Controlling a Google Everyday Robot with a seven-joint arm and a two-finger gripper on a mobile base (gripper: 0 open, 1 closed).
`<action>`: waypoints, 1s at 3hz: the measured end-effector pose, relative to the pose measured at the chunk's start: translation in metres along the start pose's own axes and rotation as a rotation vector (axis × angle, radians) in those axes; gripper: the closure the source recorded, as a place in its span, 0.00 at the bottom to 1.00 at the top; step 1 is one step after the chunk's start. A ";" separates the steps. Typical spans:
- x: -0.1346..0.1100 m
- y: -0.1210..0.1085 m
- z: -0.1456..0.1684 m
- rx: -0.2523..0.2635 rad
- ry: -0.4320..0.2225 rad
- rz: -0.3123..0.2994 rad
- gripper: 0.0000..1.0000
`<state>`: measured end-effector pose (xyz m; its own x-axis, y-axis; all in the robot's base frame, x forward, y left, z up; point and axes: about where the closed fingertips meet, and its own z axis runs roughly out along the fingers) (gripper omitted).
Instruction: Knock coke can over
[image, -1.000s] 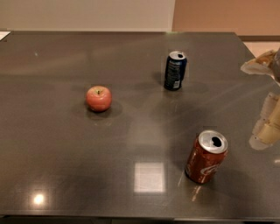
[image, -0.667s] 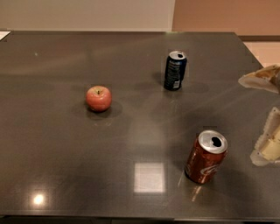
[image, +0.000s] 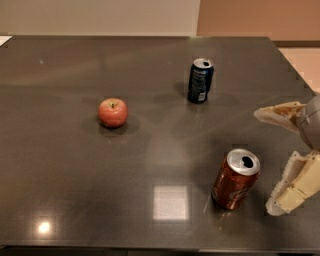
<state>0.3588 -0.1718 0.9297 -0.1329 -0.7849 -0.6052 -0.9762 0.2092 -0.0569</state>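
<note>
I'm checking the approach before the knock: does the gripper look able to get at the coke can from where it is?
Probably yes. The gripper hangs just right of the upright coke can, its jaws spread, and nothing stands between them. The dark blue can and the apple sit well away.

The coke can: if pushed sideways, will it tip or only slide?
The coke can stands upright, tall and narrow, so a push near its top probably tips it; once down it may roll. Its mouth is open, so it may be light. The open gripper hangs close beside it.
</note>
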 end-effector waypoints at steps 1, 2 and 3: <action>0.003 0.006 0.016 -0.010 -0.021 0.007 0.00; 0.005 0.011 0.028 -0.021 -0.036 0.014 0.00; 0.006 0.017 0.037 -0.035 -0.048 0.022 0.00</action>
<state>0.3475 -0.1512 0.8954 -0.1470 -0.7511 -0.6436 -0.9786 0.2051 -0.0159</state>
